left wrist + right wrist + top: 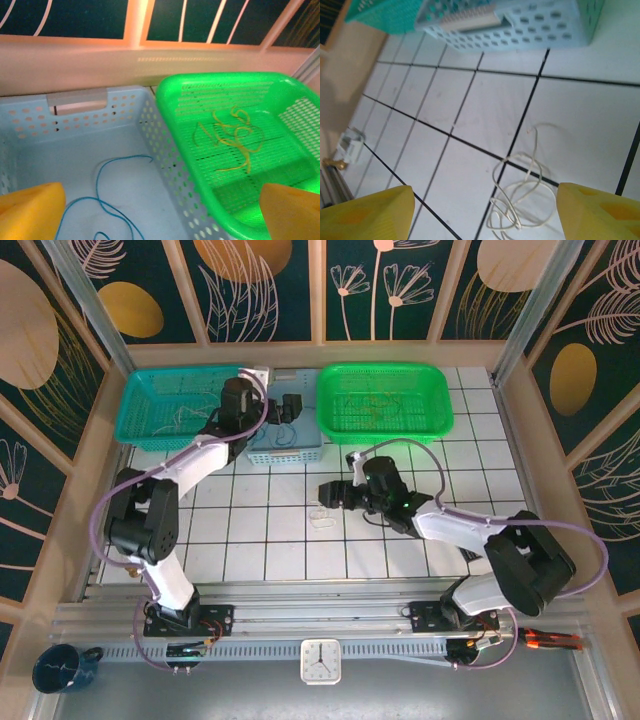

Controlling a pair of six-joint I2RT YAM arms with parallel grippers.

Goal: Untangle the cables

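A blue cable (125, 157) lies loose on the floor of the light blue basket (80, 117). My left gripper (160, 212) hangs open above it, near the wall shared with the green basket (170, 107), where a yellow cable (227, 143) lies. A whitish cable (532, 167) sits in a small tangle on the white tiles. My right gripper (487, 215) hovers open just over it, one finger on each side and apart from it. From above, the left gripper (285, 408) is over the blue basket (285, 445) and the right gripper (330, 493) is next to the whitish cable (321, 517).
A teal basket (140, 430) stands at the back left, beside the blue one, and the green basket (385, 368) at the back right. Panel walls enclose the tiled table. A small clock (320, 660) and a blue mug (60, 668) sit below the front rail.
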